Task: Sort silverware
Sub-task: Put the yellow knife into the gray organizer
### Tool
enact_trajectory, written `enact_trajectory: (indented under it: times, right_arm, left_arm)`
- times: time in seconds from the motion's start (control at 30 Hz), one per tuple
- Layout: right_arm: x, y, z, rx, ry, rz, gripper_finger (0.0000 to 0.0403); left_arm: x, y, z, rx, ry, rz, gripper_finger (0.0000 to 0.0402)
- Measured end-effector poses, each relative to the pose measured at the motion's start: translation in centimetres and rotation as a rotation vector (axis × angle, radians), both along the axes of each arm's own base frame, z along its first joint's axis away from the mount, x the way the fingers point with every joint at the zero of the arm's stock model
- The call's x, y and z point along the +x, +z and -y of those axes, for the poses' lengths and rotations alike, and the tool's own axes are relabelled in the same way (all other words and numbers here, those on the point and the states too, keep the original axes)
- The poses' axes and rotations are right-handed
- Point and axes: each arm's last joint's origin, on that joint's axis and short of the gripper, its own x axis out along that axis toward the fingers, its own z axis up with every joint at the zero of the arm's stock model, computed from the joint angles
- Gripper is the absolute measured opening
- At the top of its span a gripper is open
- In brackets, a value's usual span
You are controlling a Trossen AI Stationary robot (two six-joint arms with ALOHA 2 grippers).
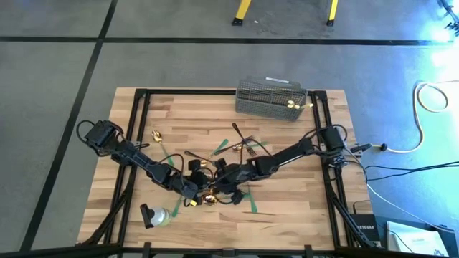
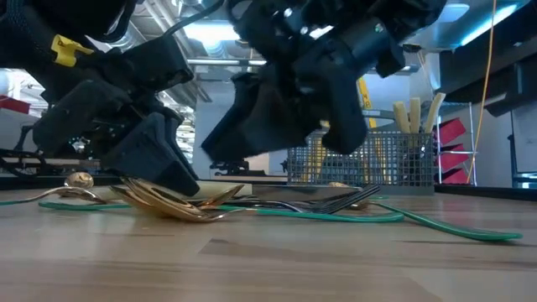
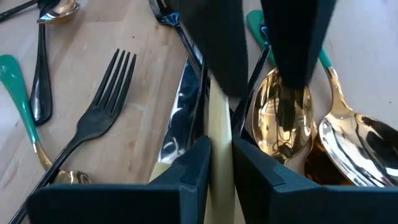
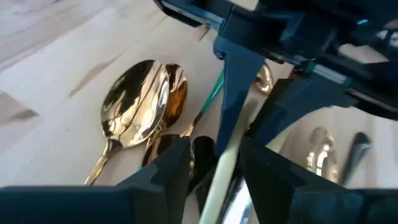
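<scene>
Knife point(image 3: 217, 137) pinched by left gripper point(image 3: 219, 163) among crowded spoons point(image 3: 311, 124).

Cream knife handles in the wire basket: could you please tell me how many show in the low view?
3 cream handles, all standing in the wire basket: one on the left, one in the middle, one leaning right. More may be hidden.
</scene>
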Motion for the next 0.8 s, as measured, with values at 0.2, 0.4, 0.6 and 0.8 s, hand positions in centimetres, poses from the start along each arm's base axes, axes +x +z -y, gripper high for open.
enact_trajectory:
  times: [0.2, 0.4, 0.6, 0.8]
  right_arm:
    - [0.5, -1.3, 0.2, -0.04, -0.106, -0.009, 0.015]
    - [0.6, -1.7, 0.6, -0.029, -0.185, -0.015, 0.0152]
    - [0.7, -1.6, 0.5, 0.068, -0.221, -0.017, 0.0152]
    - [0.6, -2.3, 0.5, 0.105, -0.256, -0.056, 0.0152]
  left_arm:
    - [0.0, 0.0, 0.0, -0.001, 0.0, 0.002, 0.0049]
    - [0.0, 0.0, 0.0, -0.003, 0.002, 0.002, 0.0049]
    - [0.0, 0.1, 0.0, -0.007, 0.005, 0.005, 0.0049]
    - [0.0, 0.1, 0.0, -0.012, 0.009, 0.006, 0.0049]
